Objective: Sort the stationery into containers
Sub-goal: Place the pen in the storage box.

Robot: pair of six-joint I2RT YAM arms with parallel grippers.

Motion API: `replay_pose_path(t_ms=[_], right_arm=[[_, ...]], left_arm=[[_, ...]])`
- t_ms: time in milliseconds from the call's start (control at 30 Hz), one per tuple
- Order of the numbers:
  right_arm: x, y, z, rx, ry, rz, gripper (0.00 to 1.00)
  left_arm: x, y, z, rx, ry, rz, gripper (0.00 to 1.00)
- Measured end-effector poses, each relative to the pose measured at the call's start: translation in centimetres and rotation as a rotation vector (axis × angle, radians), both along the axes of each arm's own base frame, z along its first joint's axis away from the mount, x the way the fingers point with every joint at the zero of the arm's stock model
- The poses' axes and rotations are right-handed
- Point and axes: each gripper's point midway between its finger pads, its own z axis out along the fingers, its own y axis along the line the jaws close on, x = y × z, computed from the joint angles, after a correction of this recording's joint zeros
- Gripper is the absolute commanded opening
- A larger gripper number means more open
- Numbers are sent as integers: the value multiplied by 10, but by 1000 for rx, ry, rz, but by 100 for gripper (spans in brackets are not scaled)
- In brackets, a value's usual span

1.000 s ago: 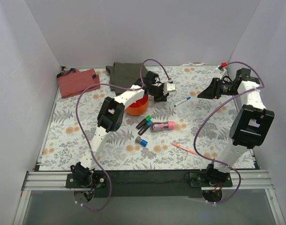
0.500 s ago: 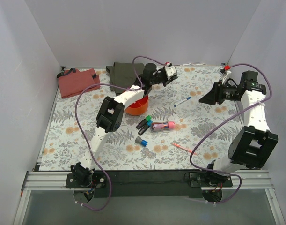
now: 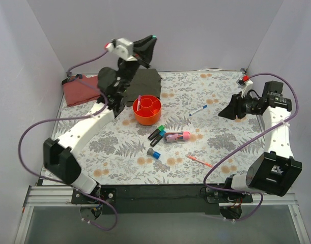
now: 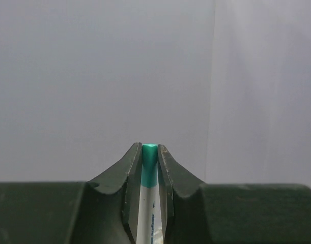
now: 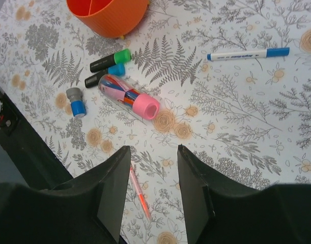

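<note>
My left gripper is raised high near the back wall, above the olive-green cloth. It is shut on a white pen with a green cap; the cap tip shows between the jaws. The orange bowl stands mid-table with a pink item in one compartment. In front of it lie two black markers, a fat pink tube, a blue-grey cylinder, an orange-red pen and a white pen with a blue cap. My right gripper is open and empty, held above the table; below it lie the orange-red pen and the pink tube.
A folded red cloth lies at the back left. White walls close in the back and both sides. The right wrist view also shows the bowl, the markers, the cylinder and the blue-capped pen.
My left arm has swung up and to the left, from behind the bowl to high over the olive cloth, carrying the green-capped pen. The bowl now shows fully. My right gripper has shifted slightly.
</note>
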Motion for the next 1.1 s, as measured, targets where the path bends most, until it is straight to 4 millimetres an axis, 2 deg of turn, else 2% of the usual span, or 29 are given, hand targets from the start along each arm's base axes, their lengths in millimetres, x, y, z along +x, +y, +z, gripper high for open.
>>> replay_pose_path(t_ms=[33,100,200,267,400,500,600,700,833,967,1100], right_arm=[[-1,0,-3,-2,11,-4,50],[-4,-2,-12,-13,36,-13,50],[-5,-4,-19,-30,55,-24,50],[-5,-6,-21,-44,61,-31,50],[-4,-8,-27,-55,83,-39,50],[-1,-9,-34,-51,119,-47,50],[1,-8,-39,-53,144,-51,50],[1,-8,-43,-68,156,-53,50],[2,-9,-48,-87,167,-54,50],[3,-11,-54,-92,191,-60,50],[4,-12,-58,-96,209,-69,50]], left_arm=[[-16,22,16,-59,-17,29,0],[-41,58,30,-158,-34,74,0],[-51,87,13,-252,13,133,0],[-39,91,-14,-273,80,168,0],[-3,89,-108,-207,292,246,0],[8,97,-150,-175,386,291,0],[14,112,-160,-187,409,321,0],[20,127,-159,-221,402,343,0],[26,137,-170,-239,397,360,0],[39,131,-222,-177,465,367,0],[49,124,-257,-131,513,366,0]])
